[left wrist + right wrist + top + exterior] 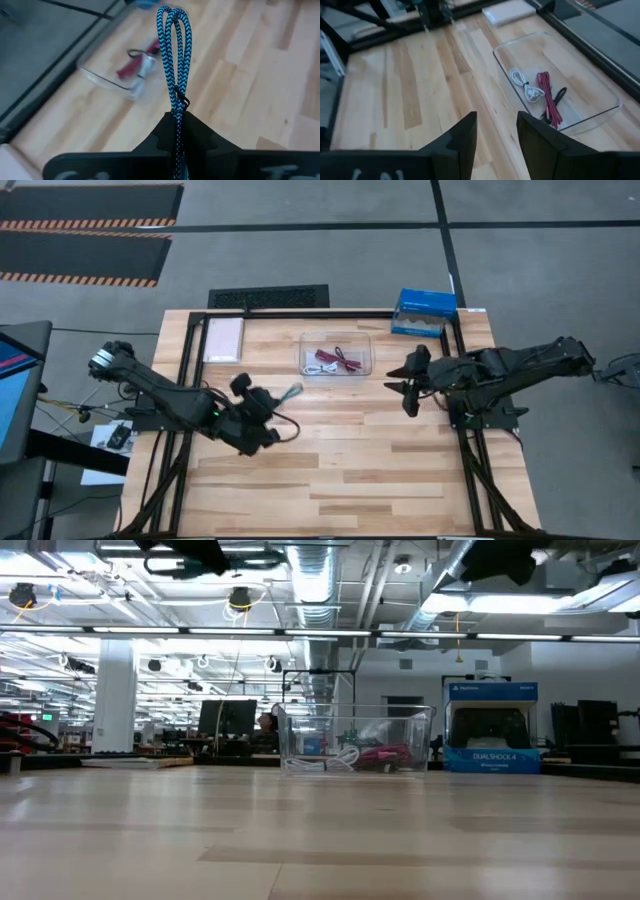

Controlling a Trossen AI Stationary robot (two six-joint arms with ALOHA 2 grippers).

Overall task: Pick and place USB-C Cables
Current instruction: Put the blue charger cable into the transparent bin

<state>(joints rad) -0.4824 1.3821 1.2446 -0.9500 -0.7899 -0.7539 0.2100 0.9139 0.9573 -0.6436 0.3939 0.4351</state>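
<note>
A clear plastic bin [336, 353] already holds the white cable [526, 85], dark red cable [548, 99] and black cable [559, 94]. The left gripper [272, 408], beside the bin, pinches the teal cable [173, 60], likely the last to place. The right gripper [495, 132] waits beside the bin, fingers apart and empty.

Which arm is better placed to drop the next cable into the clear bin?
Left. The left gripper is shut on the teal cable, raised near the clear bin. The right gripper hangs open and empty beside the bin.
</note>
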